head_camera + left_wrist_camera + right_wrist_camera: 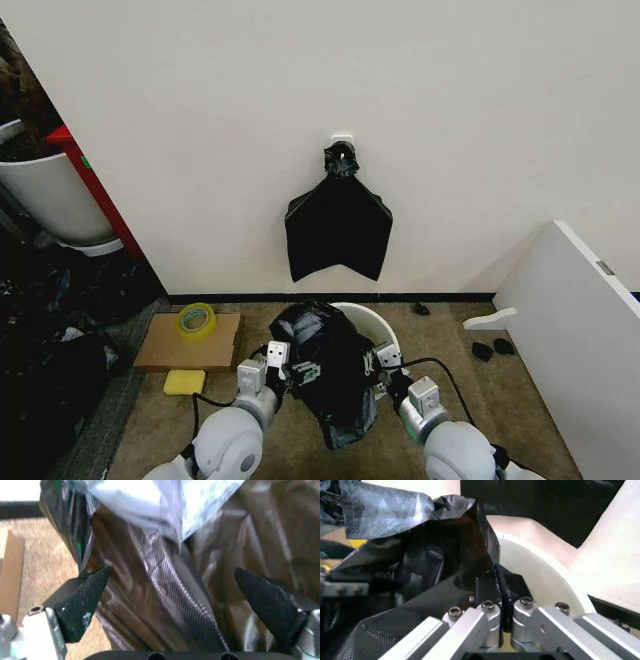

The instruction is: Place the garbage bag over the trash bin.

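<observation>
The black bag (pixel 325 375) is bunched up over the near side of the white bin (pixel 372 322), which stands on the floor by the wall. The right gripper (pixel 499 592) is pinched tight on the bag's edge just inside the bin rim. The left gripper (pixel 172 603) has its fingers (pixel 82 598) wide apart, with the bag between them.

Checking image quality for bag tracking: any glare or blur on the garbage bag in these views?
Left wrist view: bright washed-out glare on the garbage bag at the top, and the whole view is soft; left gripper fingers wide apart. Right wrist view: bag folds go near-black with little detail; right gripper pinches an edge by the trash bin rim. Head view: evenly lit, bag a dark mass.
</observation>
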Controlling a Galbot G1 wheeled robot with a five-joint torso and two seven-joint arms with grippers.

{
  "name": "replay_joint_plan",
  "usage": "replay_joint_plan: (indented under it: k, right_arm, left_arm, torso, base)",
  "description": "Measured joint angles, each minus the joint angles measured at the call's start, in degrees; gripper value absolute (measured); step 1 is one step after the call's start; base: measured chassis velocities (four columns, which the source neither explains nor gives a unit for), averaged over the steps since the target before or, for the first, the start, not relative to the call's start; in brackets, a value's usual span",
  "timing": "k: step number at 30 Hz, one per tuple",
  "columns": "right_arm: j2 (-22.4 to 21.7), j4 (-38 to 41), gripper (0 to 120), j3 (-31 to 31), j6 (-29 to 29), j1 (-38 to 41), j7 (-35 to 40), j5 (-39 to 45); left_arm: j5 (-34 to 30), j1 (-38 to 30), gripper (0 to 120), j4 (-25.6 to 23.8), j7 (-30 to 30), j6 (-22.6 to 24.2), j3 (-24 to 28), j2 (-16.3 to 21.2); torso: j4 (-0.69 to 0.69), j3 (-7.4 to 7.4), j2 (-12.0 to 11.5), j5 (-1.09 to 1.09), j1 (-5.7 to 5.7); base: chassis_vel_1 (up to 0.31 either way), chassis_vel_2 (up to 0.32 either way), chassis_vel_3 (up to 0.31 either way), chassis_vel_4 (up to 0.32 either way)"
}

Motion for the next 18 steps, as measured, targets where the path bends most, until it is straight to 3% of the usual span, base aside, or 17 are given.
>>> replay_joint_plan:
  k: [2, 12, 17, 18]
  right_arm:
    - [-0.04, 0.09, 0, 0.0, -0.02, -0.04, 0.0, 0.02]
    - [-0.22, 0.17, 0, -0.12, 0.31, 0.15, 0.04, 0.5]
    - [-0.1, 0.11, 0, -0.13, 1.3, 0.12, 0.12, 0.87]
    - [-0.05, 0.08, 0, -0.13, 1.76, 0.02, 0.09, 0.89]
  left_arm:
    - [-0.51, -0.4, 94, 0.27, -0.21, 0.88, 0.0, -0.15]
    - [-3.55, -2.88, 52, 2.22, -1.77, 6.04, -0.47, -0.4]
    - [-4.89, -2.99, 43, 2.2, -2.14, 6.75, -1.26, -0.01]
    - [-5.29, -2.9, 34, 1.95, -2.17, 6.79, -1.77, 0.31]
  torso:
    - [0.0, 0.0, 0.0, 0.0, 0.0]
    - [0.0, 0.0, 0.0, 0.0, 0.0]
    - [0.0, 0.0, 0.0, -0.01, 0.0]
    - [0.0, 0.0, 0.0, -0.01, 0.0]
  base:
    - [0.0, 0.0, 0.0, 0.0]
    - [0.0, 0.0, 0.0, 0.0]
    - [0.0, 0.0, 0.0, 0.0]
    - [0.0, 0.0, 0.0, 0.0]
